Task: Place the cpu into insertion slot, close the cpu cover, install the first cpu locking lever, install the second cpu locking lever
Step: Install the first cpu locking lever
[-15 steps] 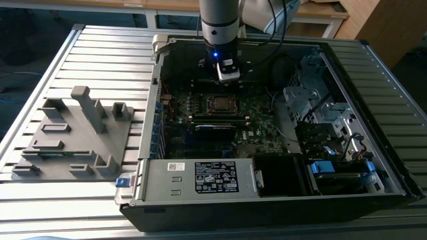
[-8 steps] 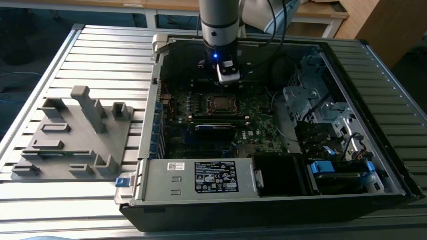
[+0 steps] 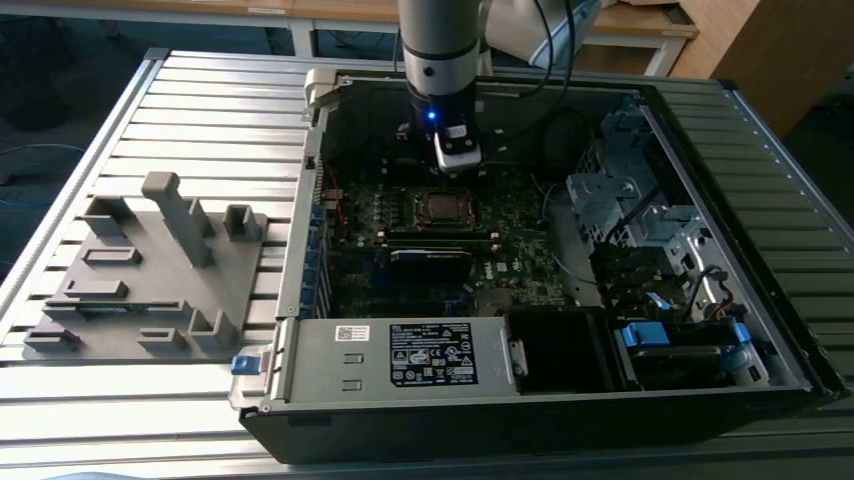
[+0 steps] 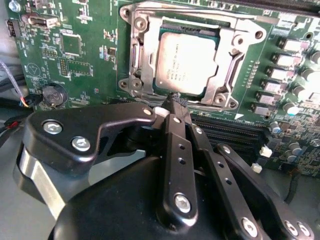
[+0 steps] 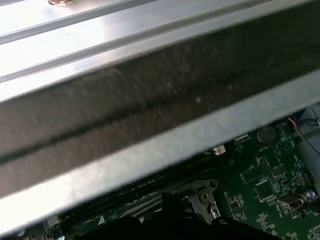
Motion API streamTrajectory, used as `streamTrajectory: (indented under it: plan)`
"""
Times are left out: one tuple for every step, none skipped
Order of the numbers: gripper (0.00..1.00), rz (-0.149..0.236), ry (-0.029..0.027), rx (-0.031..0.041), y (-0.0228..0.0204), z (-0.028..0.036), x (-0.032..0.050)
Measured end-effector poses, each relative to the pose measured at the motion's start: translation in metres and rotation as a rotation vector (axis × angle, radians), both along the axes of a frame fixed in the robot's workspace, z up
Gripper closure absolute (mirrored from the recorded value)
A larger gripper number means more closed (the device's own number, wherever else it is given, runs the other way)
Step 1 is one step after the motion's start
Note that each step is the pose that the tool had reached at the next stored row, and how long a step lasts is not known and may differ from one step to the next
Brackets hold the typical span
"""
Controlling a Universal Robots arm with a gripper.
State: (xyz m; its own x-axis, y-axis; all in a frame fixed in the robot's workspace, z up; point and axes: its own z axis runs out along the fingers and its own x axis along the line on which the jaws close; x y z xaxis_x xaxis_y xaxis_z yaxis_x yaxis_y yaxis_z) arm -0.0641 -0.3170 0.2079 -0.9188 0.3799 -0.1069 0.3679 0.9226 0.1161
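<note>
1. Gripper (image 4: 172,102): in the second wrist view we see its fingers closed together, holding nothing, tip just beside the insertion slot (image 4: 137,52) rim.
2. Cpu (image 4: 186,62) sits seated in the slot, just ahead of the tip; the cpu cover (image 4: 227,65) lies down around it.
3. Risk, we judge: the tip could scrape the green board (image 4: 85,55) beside the socket.
4. Room: case wall (image 5: 150,110) looms close behind the gripper; memory slots (image 4: 230,132) crowd beneath.

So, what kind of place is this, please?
Probably a robotics lab or test bench for computer assembly. An open computer case lies on a slotted aluminium table, a grey fixture plate sits beside it, and the robot arm's hand hangs over the cpu on the board.
</note>
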Motion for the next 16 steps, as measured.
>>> streamTrajectory:
  plan:
    - [0.90,0.000,0.0000,0.0000,-0.0006,0.0000,0.0000]
    - [0.90,0.000,0.0000,0.0000,-0.0012,0.0000,0.0000]
    - [0.90,0.000,0.0000,0.0001,-0.0015,0.0000,0.0000]
    - [0.90,0.000,-0.0001,0.0002,-0.0017,-0.0001,0.0000]
    - [0.90,0.000,-0.0001,0.0002,-0.0017,-0.0001,0.0000]
    - [0.90,0.000,-0.0001,0.0001,-0.0017,-0.0001,0.0000]
    - [0.90,0.000,0.0000,0.0000,-0.0017,0.0000,0.0000]
    - [0.90,0.000,0.0000,0.0000,-0.0018,0.0000,0.0000]
    - [0.90,0.000,-0.0001,0.0000,-0.0018,0.0000,0.0000]
    - [0.90,0.000,0.0002,0.0000,-0.0018,0.0000,0.0000]
    - [0.90,0.000,0.0035,0.0000,-0.0018,-0.0001,0.0002]
    - [0.90,0.000,0.0132,0.0001,-0.0018,-0.0002,0.0004]
    - [0.90,0.000,0.0248,0.0002,-0.0018,-0.0003,0.0008]
    - [0.90,0.000,0.0365,0.0000,-0.0018,-0.0004,0.0012]
    - [0.90,0.000,0.0469,0.0000,-0.0017,-0.0005,0.0016]
    - [0.90,0.000,0.0555,0.0001,-0.0018,-0.0005,0.0018]
